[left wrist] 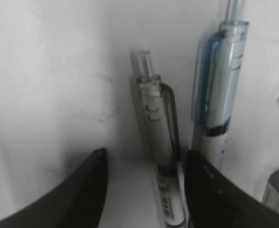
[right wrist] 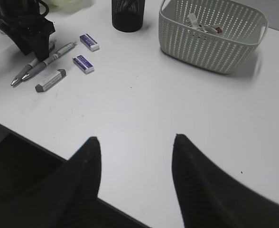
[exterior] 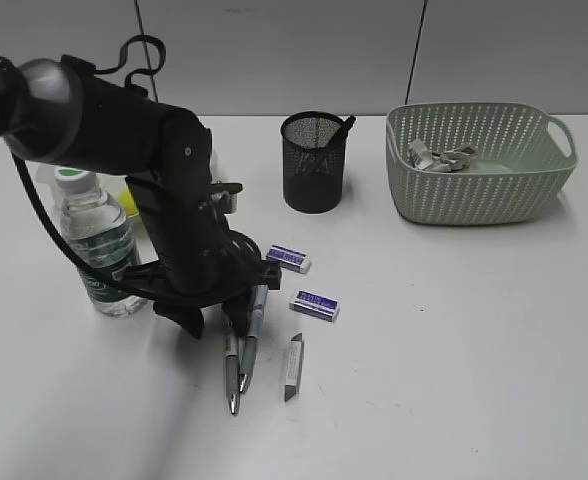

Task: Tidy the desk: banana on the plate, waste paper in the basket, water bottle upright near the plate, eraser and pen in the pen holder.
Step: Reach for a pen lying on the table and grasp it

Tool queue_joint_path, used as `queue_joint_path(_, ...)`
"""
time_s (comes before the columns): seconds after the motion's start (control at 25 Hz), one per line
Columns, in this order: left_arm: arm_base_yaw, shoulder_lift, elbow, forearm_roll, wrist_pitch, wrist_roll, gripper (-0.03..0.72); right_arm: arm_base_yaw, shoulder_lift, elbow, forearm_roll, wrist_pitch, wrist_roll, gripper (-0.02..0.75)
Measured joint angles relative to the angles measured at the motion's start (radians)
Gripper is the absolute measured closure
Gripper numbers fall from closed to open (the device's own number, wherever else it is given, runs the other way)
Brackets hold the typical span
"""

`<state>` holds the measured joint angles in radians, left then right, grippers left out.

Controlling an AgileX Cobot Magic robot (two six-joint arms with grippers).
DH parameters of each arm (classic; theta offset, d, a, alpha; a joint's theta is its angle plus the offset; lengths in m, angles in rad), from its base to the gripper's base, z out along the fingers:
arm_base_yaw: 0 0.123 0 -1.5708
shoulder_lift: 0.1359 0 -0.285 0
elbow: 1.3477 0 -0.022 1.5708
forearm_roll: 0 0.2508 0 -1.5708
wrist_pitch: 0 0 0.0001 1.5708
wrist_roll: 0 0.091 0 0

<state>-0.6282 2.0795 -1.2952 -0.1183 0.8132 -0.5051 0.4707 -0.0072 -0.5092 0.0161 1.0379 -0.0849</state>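
My left gripper (exterior: 214,325) is open and down on the desk (exterior: 454,330). It straddles a grey pen (left wrist: 161,128), which lies close to the right finger (left wrist: 210,190). A second pen (left wrist: 220,85) with a blue clip lies just outside that finger. Two blue-labelled erasers (exterior: 287,258) (exterior: 314,304) and a grey one (exterior: 292,365) lie beside the pens. The water bottle (exterior: 99,245) stands upright left of the arm. Behind the arm only a yellow sliver of the banana (exterior: 126,198) shows, and the plate is mostly hidden. Waste paper (exterior: 439,155) lies in the basket (exterior: 479,190). My right gripper (right wrist: 136,137) hangs open and empty.
The black mesh pen holder (exterior: 314,160) stands at the back middle with a dark pen sticking out. The right gripper hovers over the desk's front edge (right wrist: 44,147). Bare tabletop lies between the erasers and the basket.
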Motion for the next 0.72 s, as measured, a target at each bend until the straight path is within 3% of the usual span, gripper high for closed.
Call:
queue_joint_path(0.36,-0.003,0.0,0.0,0.087,0.06,-0.065,0.289,0.0,0.0,0.0,-0.001,0.0,0.0,0.344)
queue_joint_path(0.72,-0.002,0.0,0.0,0.056,0.063,-0.073,0.289,0.0,0.0,0.0,-0.002,0.0,0.0,0.344)
